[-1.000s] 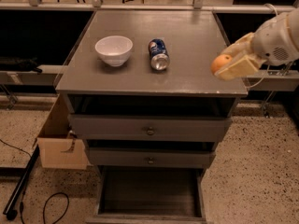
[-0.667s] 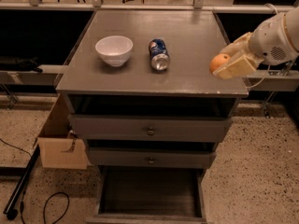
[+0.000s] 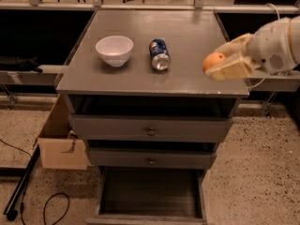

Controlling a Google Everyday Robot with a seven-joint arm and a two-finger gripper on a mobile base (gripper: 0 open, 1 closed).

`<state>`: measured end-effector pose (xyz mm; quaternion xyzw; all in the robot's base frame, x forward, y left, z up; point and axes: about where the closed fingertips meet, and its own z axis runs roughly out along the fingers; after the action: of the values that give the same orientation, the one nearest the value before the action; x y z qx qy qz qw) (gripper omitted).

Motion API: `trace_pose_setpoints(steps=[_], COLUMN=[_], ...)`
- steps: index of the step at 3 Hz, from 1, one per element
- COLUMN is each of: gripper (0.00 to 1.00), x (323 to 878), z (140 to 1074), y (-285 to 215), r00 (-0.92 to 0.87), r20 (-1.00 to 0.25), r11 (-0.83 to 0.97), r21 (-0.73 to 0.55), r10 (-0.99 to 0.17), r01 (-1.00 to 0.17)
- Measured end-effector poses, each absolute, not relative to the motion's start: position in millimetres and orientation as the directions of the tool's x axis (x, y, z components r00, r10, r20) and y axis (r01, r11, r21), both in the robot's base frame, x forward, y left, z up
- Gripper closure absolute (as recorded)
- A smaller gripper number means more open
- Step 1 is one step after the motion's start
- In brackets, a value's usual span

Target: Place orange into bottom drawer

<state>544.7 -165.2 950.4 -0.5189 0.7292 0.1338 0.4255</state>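
1. Grey cabinet top [image 3: 187, 36], front-right corner: gripper [image 3: 216, 64] clamped on orange [image 3: 213, 59], fruit between both fingers.
2. Bottom drawer [image 3: 150, 193] (standing open, interior bare) well below and left of jaws.

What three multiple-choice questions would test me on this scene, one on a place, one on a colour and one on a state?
1. Where is the orange?
A) on the floor
B) in the gripper, at the right edge of the cabinet top
C) under the cabinet

2. What colour is the bowl?
A) white
B) red
C) green

3. The bottom drawer is:
A) pushed shut
B) pulled open
C) full of fruit

Answers:
1 B: the gripper's fingers close around the orange by the top's right edge.
2 A: the bowl beside the can is plain white.
3 B: the drawer's dark, bare inside shows.
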Motion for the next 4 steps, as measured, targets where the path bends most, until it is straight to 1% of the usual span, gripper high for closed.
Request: trace_pose_setpoints(steps=[1,2,3,4], gripper=[1.0,1.0,1.0,1.0], x=[479,424,403,403], z=[929,877,847,847], y=[-119,-116,-118,-118], r00=[-0.063,-0.152,-0.214,-0.213], r20=[-0.865,-0.893,-0.881,-0.881], r11=[0.442,0.467,0.475,0.474], r21=[-0.19,-0.071,-0.015,-0.015], r10=[-0.497,-0.423,-0.423,-0.424], r01=[-0.876,-0.881,-0.88,-0.88])
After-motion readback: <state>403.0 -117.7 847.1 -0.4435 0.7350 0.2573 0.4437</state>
